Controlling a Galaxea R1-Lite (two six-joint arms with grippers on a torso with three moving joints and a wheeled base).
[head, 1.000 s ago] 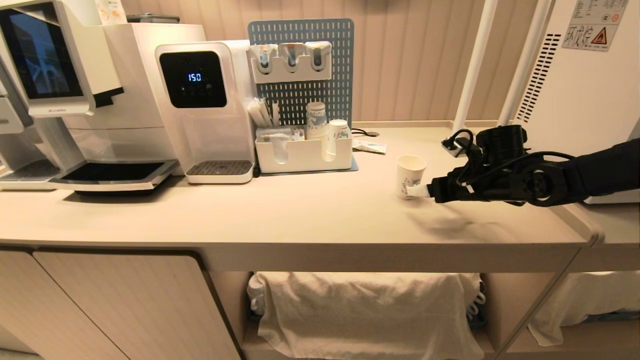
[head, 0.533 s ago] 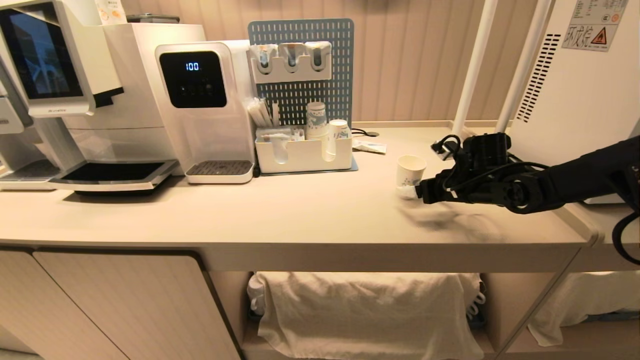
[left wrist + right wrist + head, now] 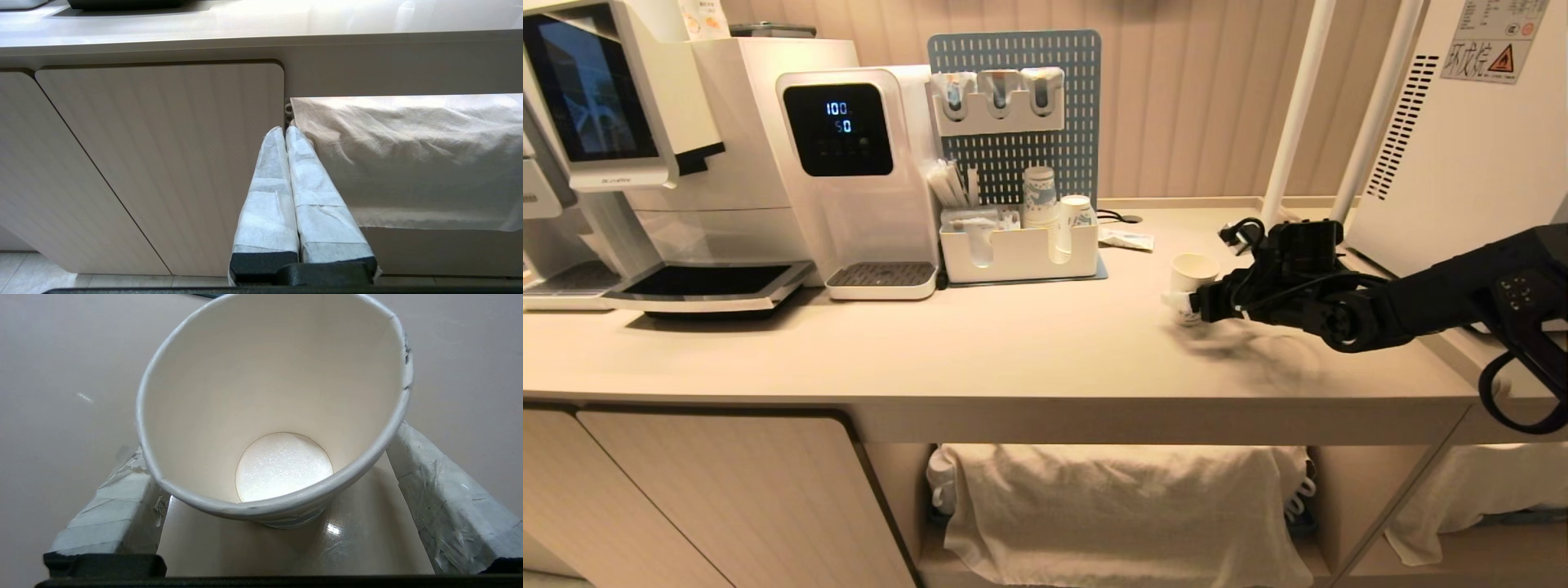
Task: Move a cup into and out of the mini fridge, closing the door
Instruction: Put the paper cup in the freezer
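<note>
Beige worktop [image 3: 1013,351], cup [image 3: 1192,273] upright toward its right end. Right gripper [image 3: 1186,307] straddled it, fingers [image 3: 445,506] wide apart, nothing held. Left gripper [image 3: 286,134] shut, empty, below the front edge. Close gently mid-wall; paper crushes easily.

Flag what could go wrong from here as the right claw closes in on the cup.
1. The cup is empty and light, standing upright on the counter between the open right claw's fingers; uneven contact could tip or slide it.
2. It is thin paper, so a hard squeeze could crush its rim.
3. The fingers sit about halfway up its wall, but a lifted cup could still tilt.

The left claw is parked shut beside the cabinet.
</note>
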